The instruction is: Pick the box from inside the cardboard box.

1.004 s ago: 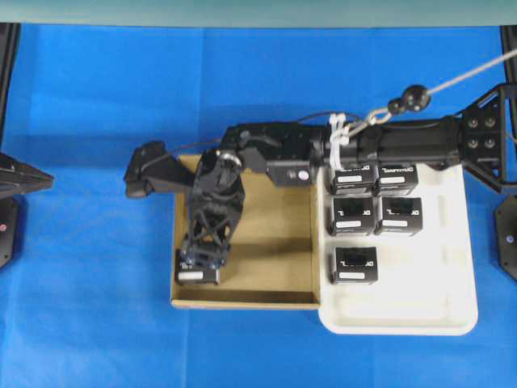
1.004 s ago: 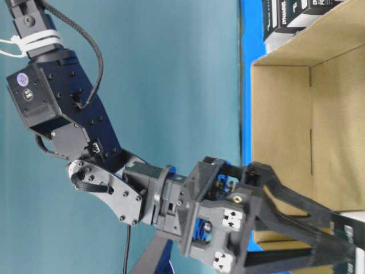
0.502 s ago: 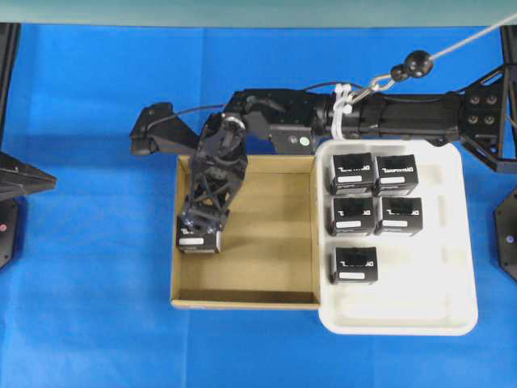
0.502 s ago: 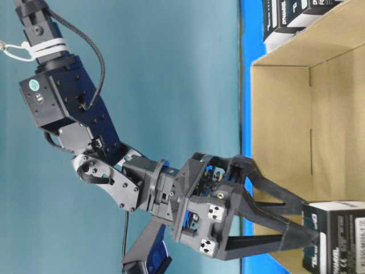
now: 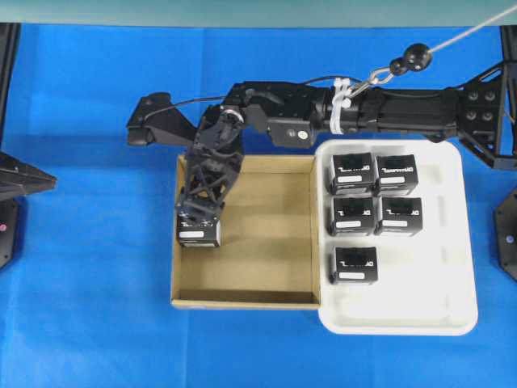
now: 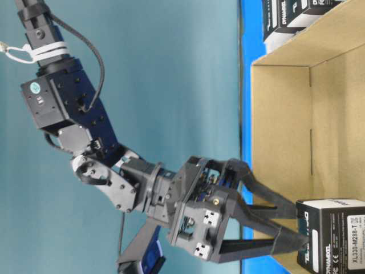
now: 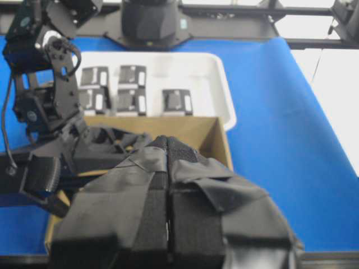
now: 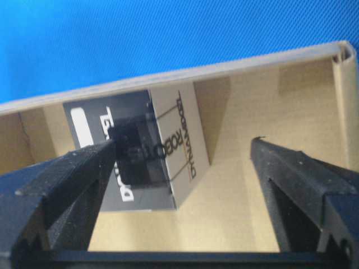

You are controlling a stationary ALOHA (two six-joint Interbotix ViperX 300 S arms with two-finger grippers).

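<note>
The cardboard box (image 5: 266,242) is serving as the landmark. The one black box (image 5: 199,232) left inside it is sitting against its left wall, about midway along that wall, label strip facing up. Five identical black boxes (image 5: 374,205) are lying in the white plastic tray (image 5: 452,307) that is butting against the cardboard box's right wall, which suggests the tray is the collecting place.

The right arm is reaching across from beyond the tray, over the cardboard box's far wall, and angling its gripper (image 5: 199,226) down onto that last box. The steep approach looks chosen to clear the low wall and get a finger on either side of a box lying so close to the cardboard.

The right gripper is standing fully spread. In the right wrist view one finger (image 8: 61,179) is overlapping the box's (image 8: 143,151) near face, while the other is standing well apart, over bare cardboard floor. Nothing is clamped; whether the near finger is touching the box I cannot tell.

The left gripper (image 7: 168,218) is hanging back, well off the cardboard box's left side, fingers pressed together and holding nothing.
</note>
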